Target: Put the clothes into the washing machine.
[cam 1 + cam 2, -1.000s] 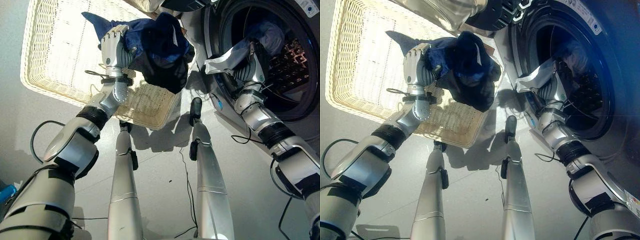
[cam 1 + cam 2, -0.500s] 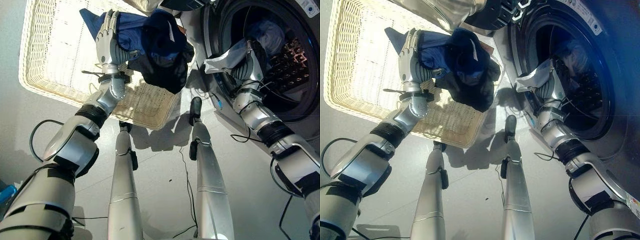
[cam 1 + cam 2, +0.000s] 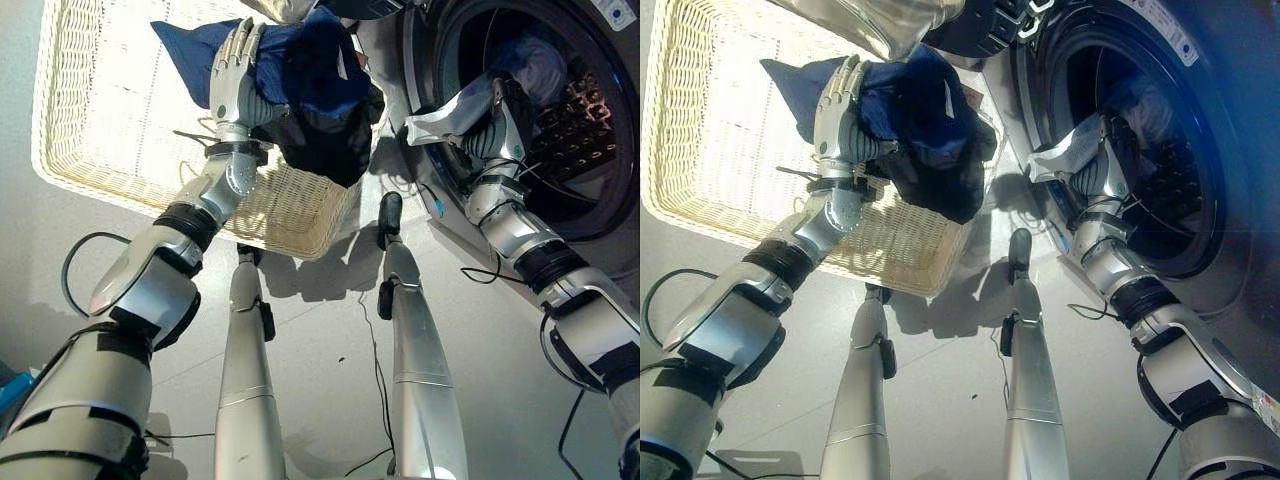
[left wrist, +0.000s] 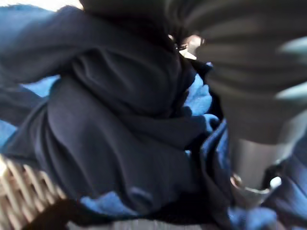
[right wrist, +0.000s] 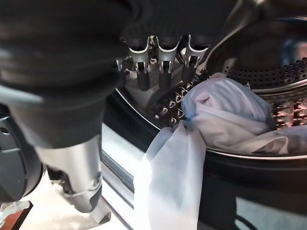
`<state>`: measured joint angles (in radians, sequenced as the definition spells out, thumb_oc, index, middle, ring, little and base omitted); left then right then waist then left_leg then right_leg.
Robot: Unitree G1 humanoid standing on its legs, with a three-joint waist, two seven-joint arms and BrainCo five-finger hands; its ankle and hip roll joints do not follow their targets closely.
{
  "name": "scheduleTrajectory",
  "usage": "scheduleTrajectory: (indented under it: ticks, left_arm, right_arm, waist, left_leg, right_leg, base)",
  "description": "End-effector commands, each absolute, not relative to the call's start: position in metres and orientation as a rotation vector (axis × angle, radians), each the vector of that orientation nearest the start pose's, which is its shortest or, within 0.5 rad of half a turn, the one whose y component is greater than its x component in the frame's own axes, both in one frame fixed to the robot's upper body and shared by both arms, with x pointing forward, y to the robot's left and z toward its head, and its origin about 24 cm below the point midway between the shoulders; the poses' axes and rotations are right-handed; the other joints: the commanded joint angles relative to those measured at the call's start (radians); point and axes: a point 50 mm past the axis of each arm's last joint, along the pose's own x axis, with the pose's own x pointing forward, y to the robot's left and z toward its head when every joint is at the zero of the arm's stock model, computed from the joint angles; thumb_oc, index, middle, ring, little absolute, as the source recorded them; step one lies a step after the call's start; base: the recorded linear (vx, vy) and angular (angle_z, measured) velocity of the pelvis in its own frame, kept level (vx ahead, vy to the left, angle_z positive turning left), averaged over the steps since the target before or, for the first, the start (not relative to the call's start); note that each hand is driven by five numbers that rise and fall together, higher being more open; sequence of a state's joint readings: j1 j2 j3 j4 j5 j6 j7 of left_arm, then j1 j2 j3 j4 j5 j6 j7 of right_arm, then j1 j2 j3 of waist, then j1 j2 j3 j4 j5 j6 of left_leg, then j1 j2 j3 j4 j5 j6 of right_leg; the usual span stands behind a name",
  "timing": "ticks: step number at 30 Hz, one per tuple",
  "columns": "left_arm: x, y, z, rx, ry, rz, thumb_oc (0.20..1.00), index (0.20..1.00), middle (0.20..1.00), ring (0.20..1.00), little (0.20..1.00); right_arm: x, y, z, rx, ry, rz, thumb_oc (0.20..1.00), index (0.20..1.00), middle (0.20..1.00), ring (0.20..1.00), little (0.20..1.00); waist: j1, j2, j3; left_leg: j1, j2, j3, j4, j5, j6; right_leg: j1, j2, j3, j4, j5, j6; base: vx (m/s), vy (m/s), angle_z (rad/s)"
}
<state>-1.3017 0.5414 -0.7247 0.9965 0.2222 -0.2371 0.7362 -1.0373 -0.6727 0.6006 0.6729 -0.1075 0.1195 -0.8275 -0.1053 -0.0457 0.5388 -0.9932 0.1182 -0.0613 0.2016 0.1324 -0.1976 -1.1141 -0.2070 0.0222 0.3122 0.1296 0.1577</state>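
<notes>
Dark blue clothes [image 3: 320, 95] hang bunched from my left hand [image 3: 238, 85], held above the near corner of the white wicker basket [image 3: 110, 130] on the floor; my fingers are straight against the cloth. My right hand [image 5: 160, 62] reaches into the mouth of the washing machine [image 3: 590, 190] beside the basket. Its fingers are straight, side by side and relaxed, next to a pale white garment [image 5: 192, 139] that lies over the drum's rim, one end hanging outside and the rest inside.
</notes>
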Motion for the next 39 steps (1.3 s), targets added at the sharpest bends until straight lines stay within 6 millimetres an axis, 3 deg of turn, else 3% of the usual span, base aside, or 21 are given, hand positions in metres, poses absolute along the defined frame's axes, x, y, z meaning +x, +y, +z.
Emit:
scheduleTrajectory:
  ticks: [1, 4, 5, 6, 7, 8, 9, 30, 37, 39]
  left_arm:
    - [0.403, 0.136, 0.287, 1.061, -0.883, 0.275, 1.000, 1.000, 1.000, 1.000, 1.000]
    - [0.406, 0.129, 0.282, 1.134, -0.843, 0.187, 1.000, 1.000, 1.000, 1.000, 1.000]
    - [0.406, 0.128, 0.282, 1.138, -0.839, 0.179, 0.937, 0.937, 0.937, 0.937, 0.937]
    - [0.407, 0.127, 0.280, 1.153, -0.827, 0.161, 0.711, 0.711, 0.711, 0.711, 0.711]
    - [0.407, 0.127, 0.280, 1.153, -0.827, 0.161, 0.711, 0.711, 0.711, 0.711, 0.711]
    - [0.407, 0.126, 0.280, 1.158, -0.824, 0.155, 0.595, 0.595, 0.595, 0.595, 0.595]
    - [0.409, 0.124, 0.277, 1.181, -0.794, 0.113, 0.200, 0.200, 0.200, 0.200, 0.200]
    - [0.412, 0.131, 0.267, 1.105, -0.693, 0.078, 0.200, 0.200, 0.200, 0.200, 0.200]
    - [0.408, 0.137, 0.270, 0.929, -0.743, 0.131, 0.200, 0.200, 0.200, 0.200, 0.200]
    - [0.401, 0.145, 0.273, 0.711, -0.791, 0.164, 0.200, 0.200, 0.200, 0.200, 0.200]
  right_arm:
    - [0.383, -0.203, 0.240, -0.968, -0.612, -0.679, 1.000, 1.000, 1.000, 1.000, 1.000]
    - [0.383, -0.203, 0.240, -0.969, -0.617, -0.677, 1.000, 1.000, 1.000, 1.000, 1.000]
    - [0.383, -0.202, 0.240, -0.969, -0.617, -0.677, 1.000, 1.000, 1.000, 1.000, 1.000]
    - [0.383, -0.202, 0.241, -0.968, -0.617, -0.678, 1.000, 1.000, 1.000, 1.000, 1.000]
    - [0.383, -0.202, 0.241, -0.968, -0.617, -0.678, 1.000, 1.000, 1.000, 1.000, 1.000]
    - [0.383, -0.202, 0.241, -0.967, -0.618, -0.678, 1.000, 1.000, 1.000, 1.000, 1.000]
    - [0.384, -0.201, 0.243, -0.966, -0.619, -0.675, 1.000, 1.000, 1.000, 1.000, 1.000]
    - [0.383, -0.195, 0.243, -0.951, -0.628, -0.675, 1.000, 1.000, 1.000, 1.000, 1.000]
    - [0.382, -0.197, 0.240, -0.924, -0.627, -0.683, 1.000, 1.000, 1.000, 1.000, 1.000]
    - [0.379, -0.201, 0.234, -0.863, -0.610, -0.694, 1.000, 1.000, 1.000, 1.000, 1.000]
  waist:
    - [-0.005, -0.014, -0.019]
    - [-0.009, -0.014, -0.019]
    - [-0.009, -0.014, -0.019]
    - [-0.009, -0.014, -0.019]
    - [-0.009, -0.014, -0.019]
    - [-0.010, -0.014, -0.019]
    - [-0.011, -0.015, -0.019]
    - [-0.009, -0.018, -0.019]
    - [-0.004, -0.017, -0.019]
    - [0.004, -0.015, -0.019]
  left_leg:
    - [-0.002, -0.095, 0.072, 0.029, -0.053, 0.082]
    - [-0.005, -0.095, 0.075, 0.033, -0.054, 0.083]
    - [-0.004, -0.095, 0.075, 0.033, -0.054, 0.083]
    - [-0.004, -0.095, 0.076, 0.033, -0.055, 0.083]
    - [-0.004, -0.095, 0.076, 0.033, -0.055, 0.083]
    - [-0.004, -0.096, 0.076, 0.032, -0.055, 0.084]
    - [-0.003, -0.097, 0.078, 0.034, -0.056, 0.086]
    - [0.001, -0.094, 0.076, 0.028, -0.051, 0.083]
    - [0.001, -0.093, 0.074, 0.022, -0.051, 0.083]
    - [0.000, -0.094, 0.068, 0.021, -0.052, 0.083]
  right_leg:
    - [0.026, 0.121, -0.081, -0.065, 0.068, 0.023]
    - [0.024, 0.121, -0.077, -0.064, 0.071, 0.024]
    - [0.024, 0.121, -0.077, -0.065, 0.071, 0.025]
    - [0.025, 0.121, -0.077, -0.065, 0.071, 0.025]
    - [0.025, 0.121, -0.077, -0.065, 0.071, 0.025]
    - [0.025, 0.121, -0.077, -0.066, 0.072, 0.026]
    - [0.026, 0.121, -0.076, -0.067, 0.074, 0.027]
    - [0.029, 0.118, -0.077, -0.074, 0.081, 0.031]
    - [0.029, 0.118, -0.079, -0.078, 0.080, 0.031]
    - [0.028, 0.117, -0.083, -0.075, 0.077, 0.030]
  base:
    - [0.00, 0.000, 0.00]
    - [0.00, 0.000, 0.00]
    - [0.00, 0.000, 0.00]
    - [0.00, 0.000, 0.00]
    - [0.00, 0.000, 0.00]
    - [0.00, 0.000, 0.00]
    - [0.00, 0.000, 0.00]
    - [0.00, 0.000, 0.00]
    - [0.00, 0.000, 0.00]
    - [0.01, -0.032, -0.01]
